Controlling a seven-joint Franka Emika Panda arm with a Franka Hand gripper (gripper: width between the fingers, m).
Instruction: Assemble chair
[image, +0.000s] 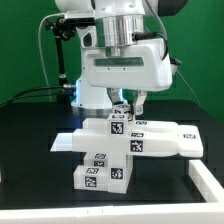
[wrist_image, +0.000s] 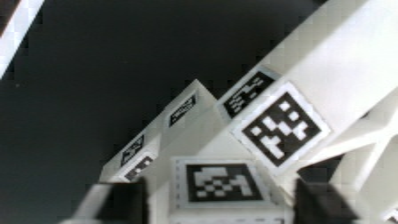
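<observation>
The chair (image: 118, 150) stands mid-table as a stack of chunky white blocks and a flat slab (image: 165, 141), all with black-and-white tags. My gripper (image: 128, 104) hangs straight down over its top. Its jaws stand on either side of the topmost tagged block (image: 119, 122). In the wrist view that block (wrist_image: 226, 186) sits between my dark fingers (wrist_image: 121, 200), which are clear of its sides. Another tagged chair part (wrist_image: 270, 122) slopes away beyond it. My gripper (wrist_image: 226, 205) is about half open around the block.
The table is black. A flat white piece (image: 63, 143) sticks out from the stack toward the exterior view's left. A white bar (image: 208, 182) lies at the exterior view's lower right. Cables and a dark stand (image: 62, 60) are behind the arm.
</observation>
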